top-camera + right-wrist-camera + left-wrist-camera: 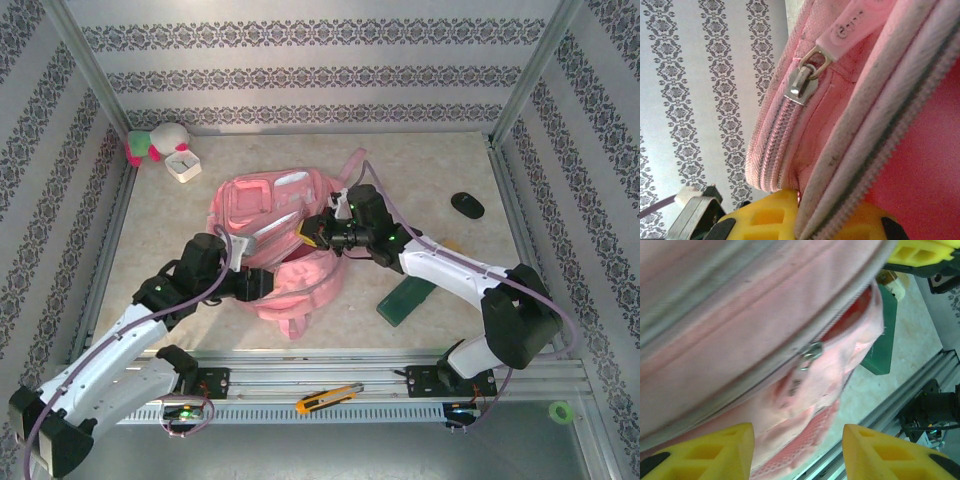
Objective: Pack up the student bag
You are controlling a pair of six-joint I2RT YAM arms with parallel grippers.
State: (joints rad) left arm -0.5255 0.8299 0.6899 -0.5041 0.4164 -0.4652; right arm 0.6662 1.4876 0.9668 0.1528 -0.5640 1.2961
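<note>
We find the student bag [255, 200] lying at the centre of the table [440, 165], between the two arms, with one pink strap [350, 165] pointing toward the far wall. The left gripper [262, 284] stands at the bag's near left edge. In the left wrist view its yellow fingers [715, 452] are spread apart, with pink fabric and mesh of the bag showing in the gap and nothing pinched between them. A metal zip slider [810, 352] sits on the seam just above that gap. The right gripper [310, 235] meets the bag at its right side, near the middle. In the right wrist view this claw is pressed together on the bag's zipped edge [850, 150], which runs down between the two yellow pads [765, 217]. A second zip slider [802, 85] with a pink rubber pull tab [850, 27] lies on the adjacent seam, above the grip and apart from it. A flat dark green item [405, 300] rests on the table just right of the bag, partly under the right forearm. A plush toy [150, 145] and a small white box [185, 165] sit just beside each other in the far left corner. A black oval object [467, 205] lies well apart at the right. A yellow utility knife [328, 399] lies on the front rail [300, 365] between the arm bases.
</note>
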